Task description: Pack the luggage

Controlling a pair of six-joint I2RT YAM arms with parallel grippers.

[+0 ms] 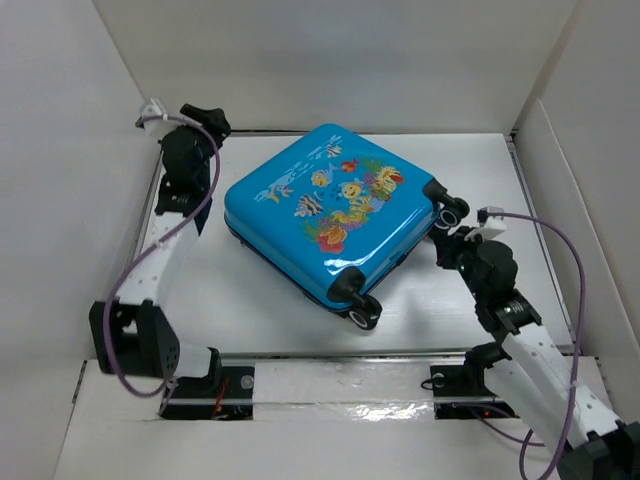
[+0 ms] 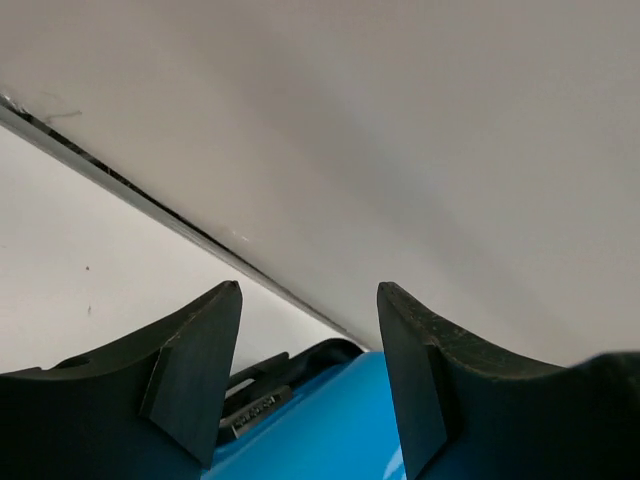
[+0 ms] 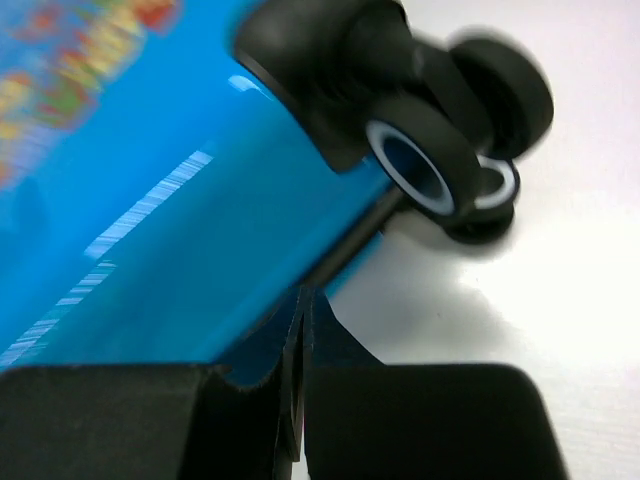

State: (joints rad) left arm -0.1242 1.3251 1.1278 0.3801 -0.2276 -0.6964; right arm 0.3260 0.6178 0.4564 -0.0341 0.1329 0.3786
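Observation:
The luggage (image 1: 320, 210), a bright blue hard-shell case with a fish and coral print, lies flat and closed in the middle of the white table. My left gripper (image 1: 207, 122) hovers at its far left corner. It stands open (image 2: 308, 290) to the left of the blue shell (image 2: 340, 430) and a black handle (image 2: 255, 400), gripping nothing. My right gripper (image 1: 445, 243) sits at the case's right side, just below a black-and-white wheel (image 3: 420, 165). Its fingers are pressed together (image 3: 305, 295), tips against the dark seam along the blue shell (image 3: 150, 200). Nothing shows between them.
White walls (image 1: 330, 60) enclose the table on the back and both sides. A second pair of wheels (image 1: 362, 315) sticks out at the case's near corner. Purple cables (image 1: 560, 250) loop off both arms. Bare table (image 1: 250, 310) lies in front of the case.

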